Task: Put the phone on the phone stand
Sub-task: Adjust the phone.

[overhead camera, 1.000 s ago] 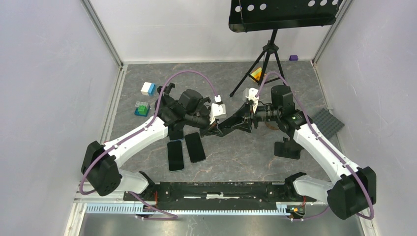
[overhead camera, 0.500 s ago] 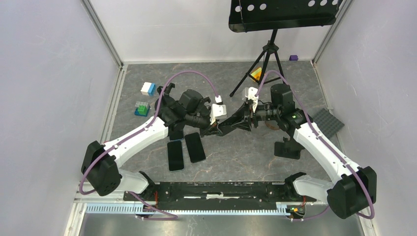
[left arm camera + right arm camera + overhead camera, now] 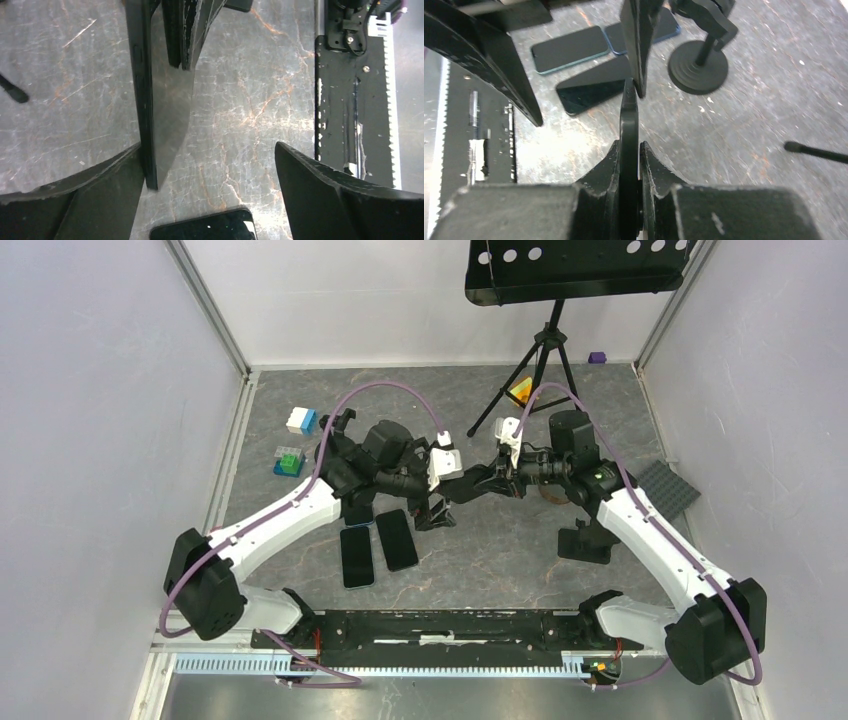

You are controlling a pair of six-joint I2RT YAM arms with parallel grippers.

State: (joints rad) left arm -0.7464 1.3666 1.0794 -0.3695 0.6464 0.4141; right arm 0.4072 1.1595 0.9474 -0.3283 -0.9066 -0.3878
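A dark phone point(image 3: 629, 100) hangs edge-on above the table between the two arms, and my right gripper point(image 3: 629, 145) is shut on its near end. In the top view the phone point(image 3: 465, 488) sits just left of the right gripper point(image 3: 487, 480). My left gripper point(image 3: 437, 508) stands wide open around the phone's other end. In the left wrist view the phone point(image 3: 145, 100) runs along the inner face of the left finger, with the left gripper point(image 3: 207, 147) holding nothing. The phone stand point(image 3: 698, 65), black with a round base, stands on the table beyond the phone, under the left arm.
Two phones point(image 3: 357, 555) point(image 3: 397, 538) lie flat on the table below the left arm, and a third point(image 3: 358, 512) is partly hidden under it. A black fixture point(image 3: 585, 540) sits by the right arm. A tripod music stand point(image 3: 545, 340) and toy bricks point(image 3: 300, 420) stand further back.
My left gripper has opened and let go of the phone. My right gripper has closed on the phone's other end and now holds it alone.
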